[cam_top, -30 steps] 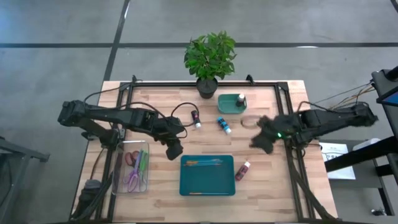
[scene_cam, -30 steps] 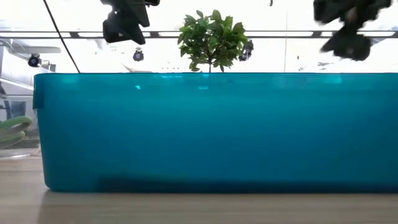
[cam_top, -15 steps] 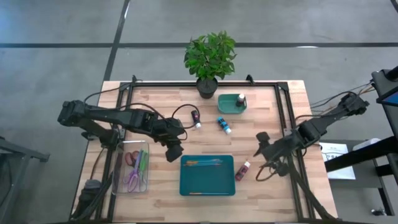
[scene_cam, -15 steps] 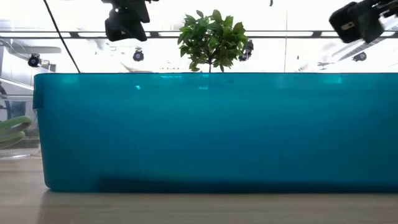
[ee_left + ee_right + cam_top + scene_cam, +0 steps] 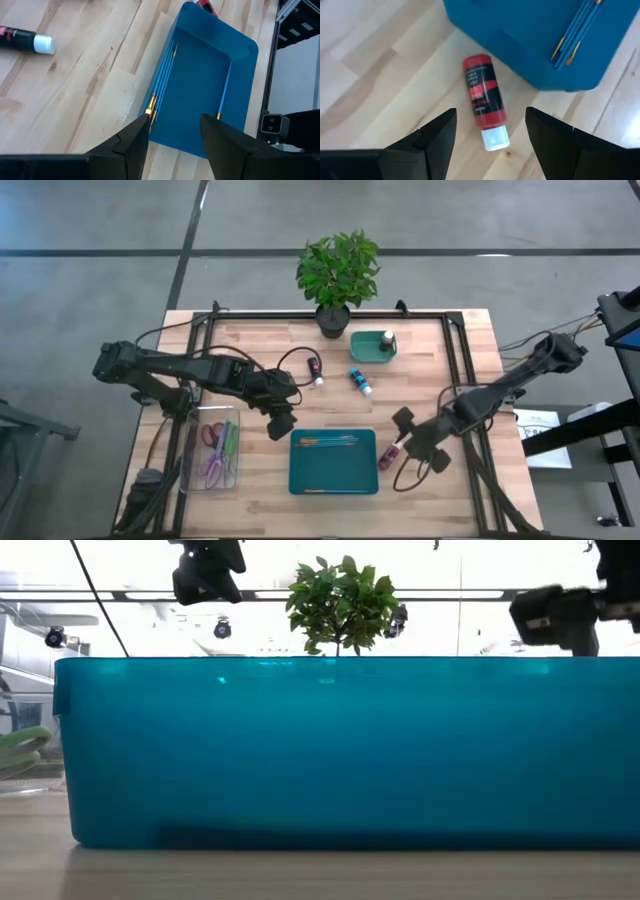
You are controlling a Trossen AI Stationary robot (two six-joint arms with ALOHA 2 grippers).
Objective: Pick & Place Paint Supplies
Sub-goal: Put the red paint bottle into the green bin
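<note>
A dark red paint bottle (image 5: 482, 100) with a white cap (image 5: 495, 139) lies on its side on the table, just off the teal tray's (image 5: 333, 465) right edge. My right gripper (image 5: 490, 117) hovers open above it (image 5: 408, 442), one finger on either side and apart from it. Thin brushes (image 5: 162, 75) lie in the tray. My left gripper (image 5: 175, 120) hangs open over the tray's left edge (image 5: 280, 423), with nothing in it. A blue bottle (image 5: 360, 380) and a black bottle (image 5: 315, 370) lie on the table farther back.
A potted plant (image 5: 337, 275) stands at the far edge, and beside it a small green dish (image 5: 368, 350) holds a bottle. A clear box (image 5: 215, 448) with scissors sits near the left. The tray's wall (image 5: 340, 750) fills the low view.
My right gripper has swung from the table's right side toward the near edge and the tray, come down and rolled about its own line. It now hangs over the dark red bottle. Its fingers have stayed open.
</note>
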